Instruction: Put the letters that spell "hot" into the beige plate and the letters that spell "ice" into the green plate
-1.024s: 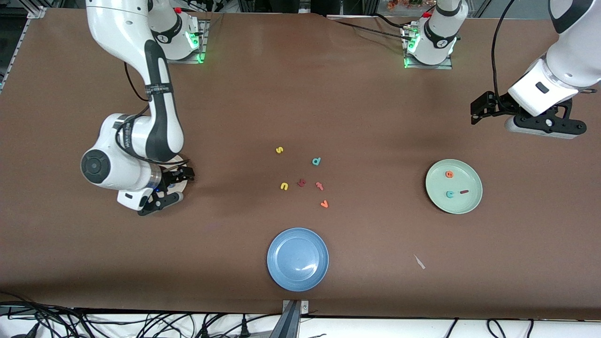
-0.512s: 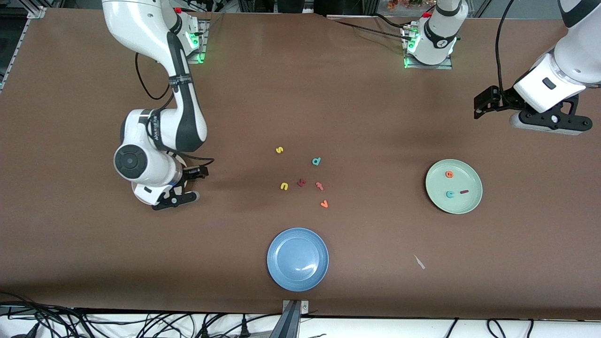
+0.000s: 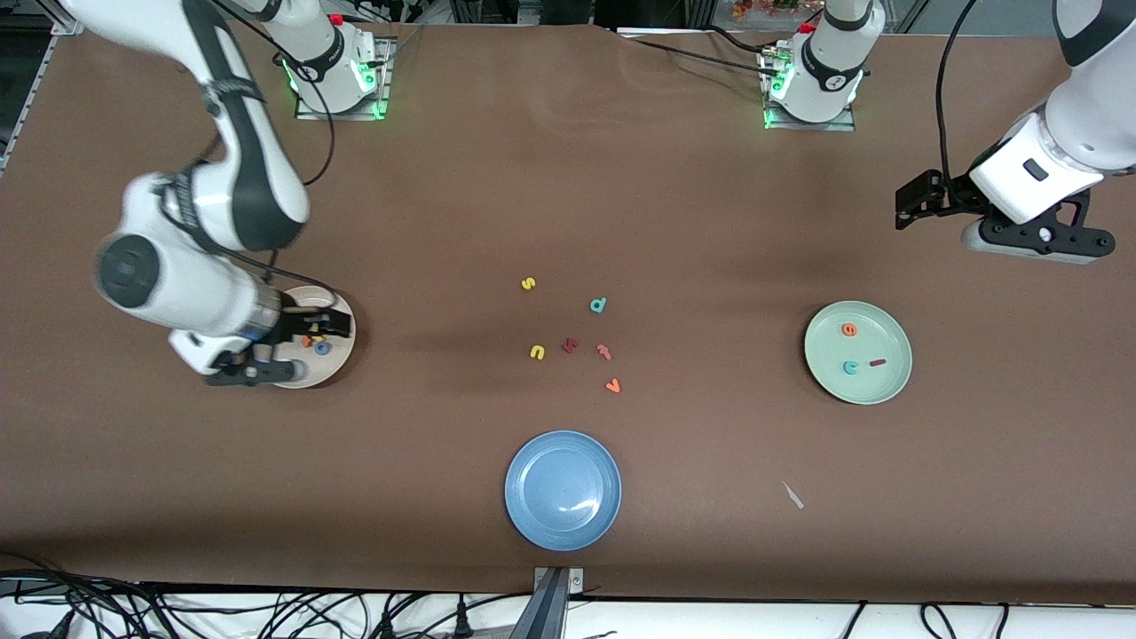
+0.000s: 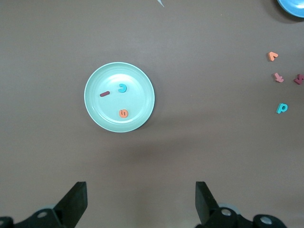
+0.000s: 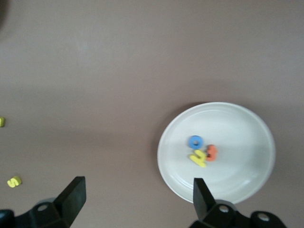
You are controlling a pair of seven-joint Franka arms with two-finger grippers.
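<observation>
Both words sorted; right gripper [image 3: 266, 359] by beige plate [image 3: 342, 355] and left gripper [image 3: 1034, 235] gape empty (retract high, clear).

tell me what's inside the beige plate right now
The beige plate holds three letters bunched together: a blue "o", a yellow "h" and an orange "t". Nothing covers them in the right wrist view.

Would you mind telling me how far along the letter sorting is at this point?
Looks done: the beige plate holds the blue "o", yellow "h" and orange "t"; the green plate holds the dark red "i", teal "c" and orange "e". In hand: nothing; the right end effector over the beige plate and the left end effector are open. Left: apparently nothing.
</observation>
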